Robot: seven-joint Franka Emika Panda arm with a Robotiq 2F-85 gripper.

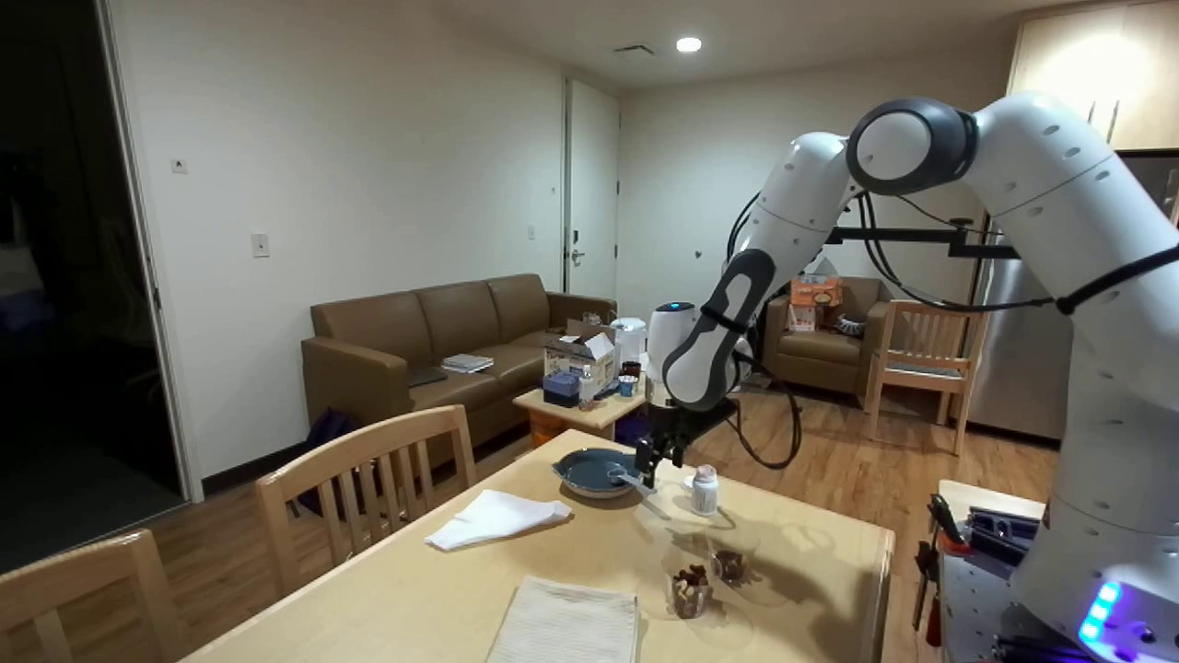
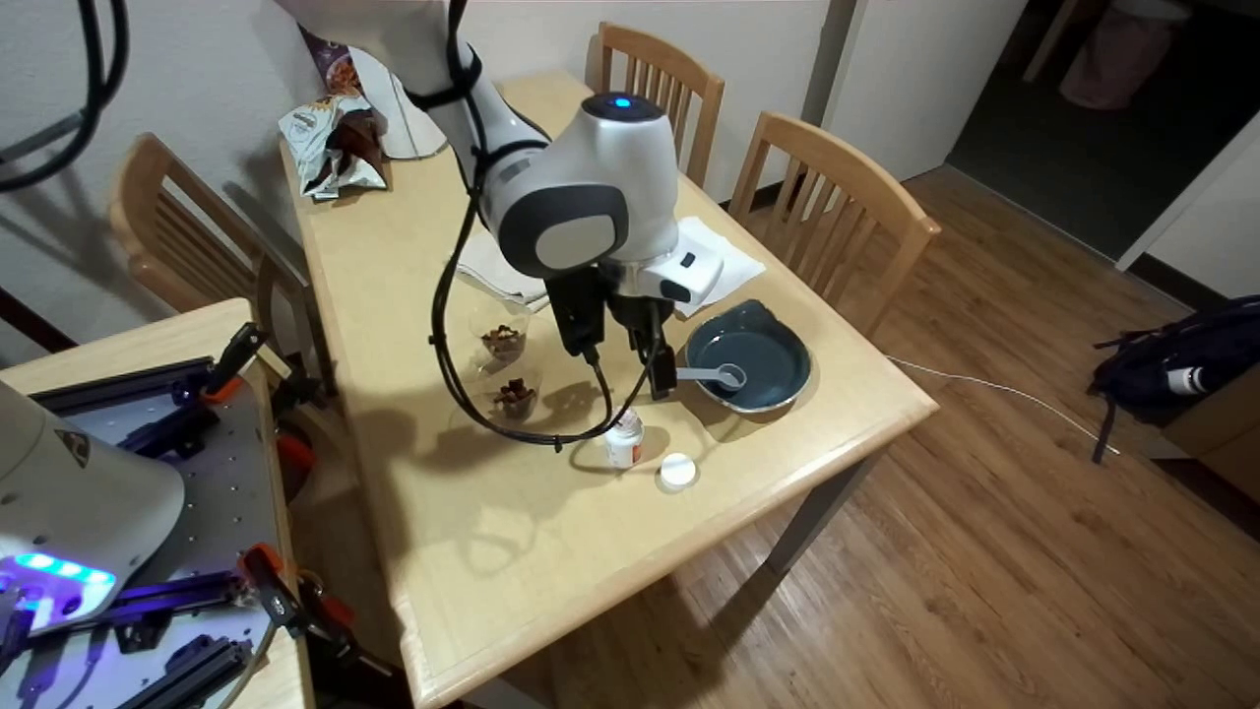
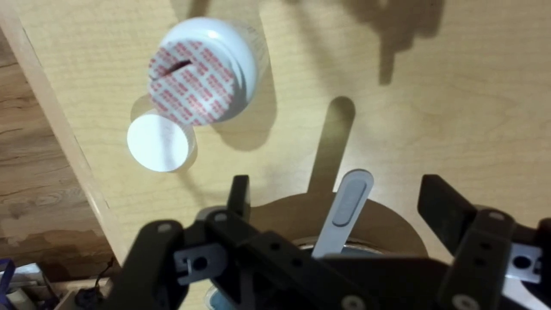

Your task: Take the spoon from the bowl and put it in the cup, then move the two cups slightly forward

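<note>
The blue-teal bowl (image 1: 589, 467) (image 2: 756, 345) stands on the table near its end. A pale plastic spoon (image 1: 631, 481) (image 2: 728, 376) rests with its scoop in the bowl and its handle over the rim. The handle (image 3: 346, 206) points up between my fingers in the wrist view. My gripper (image 1: 661, 463) (image 2: 626, 368) (image 3: 335, 183) is open, above the handle, with a gap on both sides. The bowl is mostly hidden by the gripper in the wrist view. Two small clear cups (image 1: 690, 594) (image 1: 730, 566), holding dark brown pieces, stand together; they also show in an exterior view (image 2: 504, 340) (image 2: 516, 396).
An opened white bottle (image 1: 705, 491) (image 2: 623, 441) (image 3: 202, 77) stands near the bowl, its white cap (image 2: 677, 472) (image 3: 158, 142) beside it. A white napkin (image 1: 497, 517) and a folded cloth (image 1: 571, 622) lie on the table. Chairs (image 1: 368, 479) stand along one side.
</note>
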